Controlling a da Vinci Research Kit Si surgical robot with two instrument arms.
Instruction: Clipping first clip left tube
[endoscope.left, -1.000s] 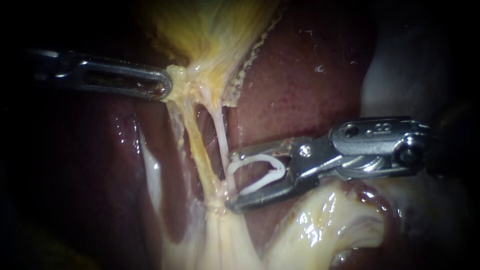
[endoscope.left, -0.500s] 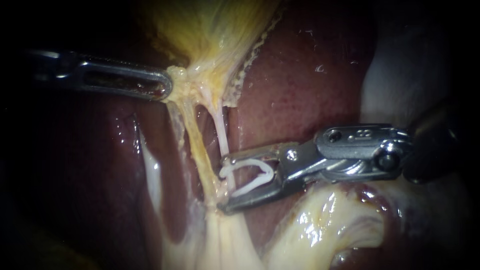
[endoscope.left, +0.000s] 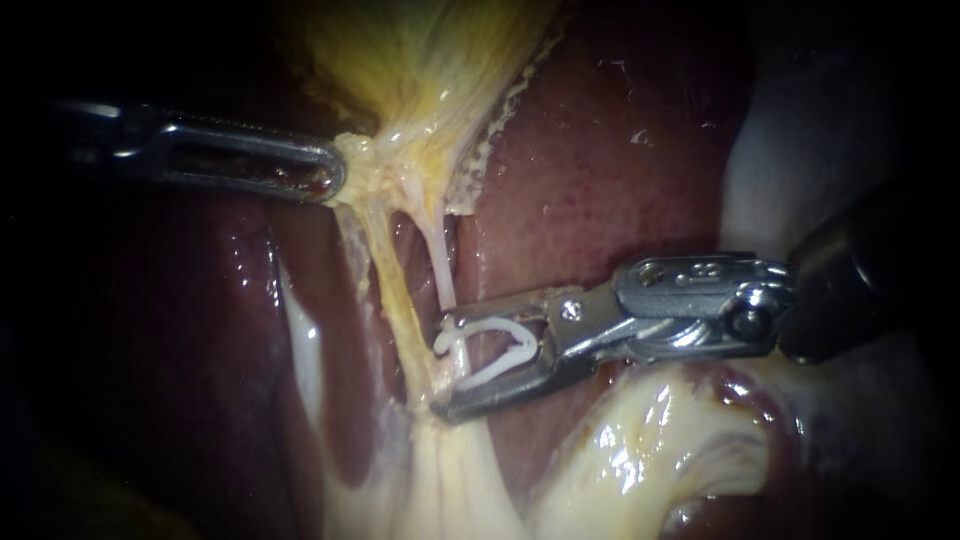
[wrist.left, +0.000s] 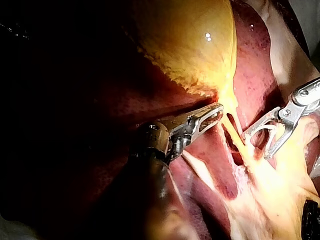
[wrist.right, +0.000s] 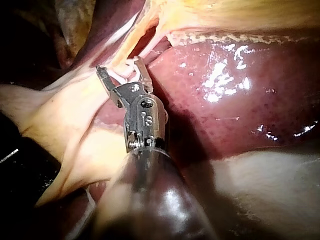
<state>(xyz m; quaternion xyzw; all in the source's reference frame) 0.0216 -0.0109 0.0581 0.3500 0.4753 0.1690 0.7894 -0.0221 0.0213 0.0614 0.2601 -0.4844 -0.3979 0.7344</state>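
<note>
Left tube (endoscope.left: 398, 300), yellowish, runs down frame centre, not yet clipped. White clip (endoscope.left: 490, 345), held wide in my right instrument (endoscope.left: 442, 366), gapes just beside it. Left instrument (endoscope.left: 335, 172), upper left, clamps the gallbladder (endoscope.left: 420, 60). Next, I judge: advance astride the tube, then squeeze

Bare liver (endoscope.left: 600, 170) above the right instrument (endoscope.left: 443, 367) offered the widest free way in. Between the left tube (endoscope.left: 393, 290) and the right tube (endoscope.left: 440, 262) only a narrow slit was clear. The clip (endoscope.left: 500, 345) held in the right instrument's spread jaws filled the room beside the right tube, with pale fat (endoscope.left: 640, 450) crowding close beneath. The left instrument (endoscope.left: 337, 172) was clamped on the gallbladder (endoscope.left: 420, 60) neck and barred the tubes' upper end.
</note>
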